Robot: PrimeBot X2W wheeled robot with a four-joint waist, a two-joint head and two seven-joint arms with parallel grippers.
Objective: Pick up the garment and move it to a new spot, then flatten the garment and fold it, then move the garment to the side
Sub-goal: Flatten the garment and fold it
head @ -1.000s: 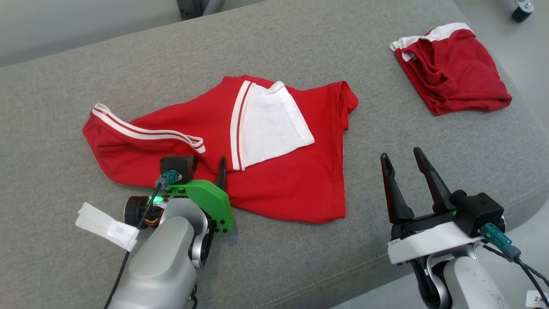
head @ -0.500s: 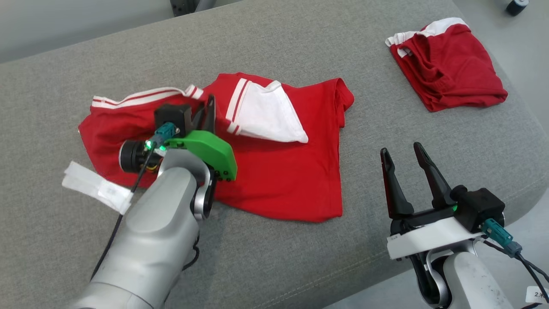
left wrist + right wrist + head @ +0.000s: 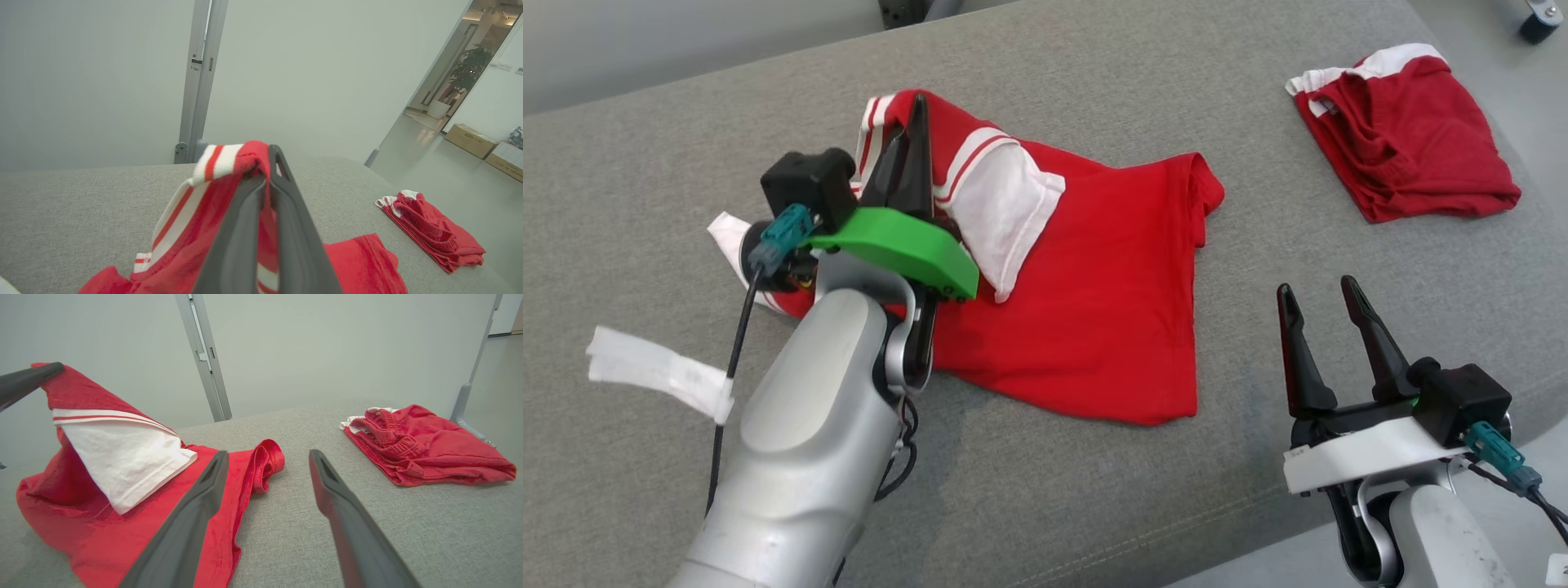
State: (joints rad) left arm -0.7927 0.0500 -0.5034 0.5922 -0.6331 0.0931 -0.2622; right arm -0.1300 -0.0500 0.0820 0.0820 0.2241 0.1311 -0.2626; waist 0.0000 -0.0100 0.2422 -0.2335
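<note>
Clearly soft and limp, the red garment hangs from the left gripper, fingers pinched together on its striped edge, probably a sleeve cuff; the rest trails on the grey cushion. Seams and hems should grip best. The right gripper hovers beside it, fingers apart

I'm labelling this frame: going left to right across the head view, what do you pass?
White tape → shirt, pinched in the left pincer → folded shorts.
</note>
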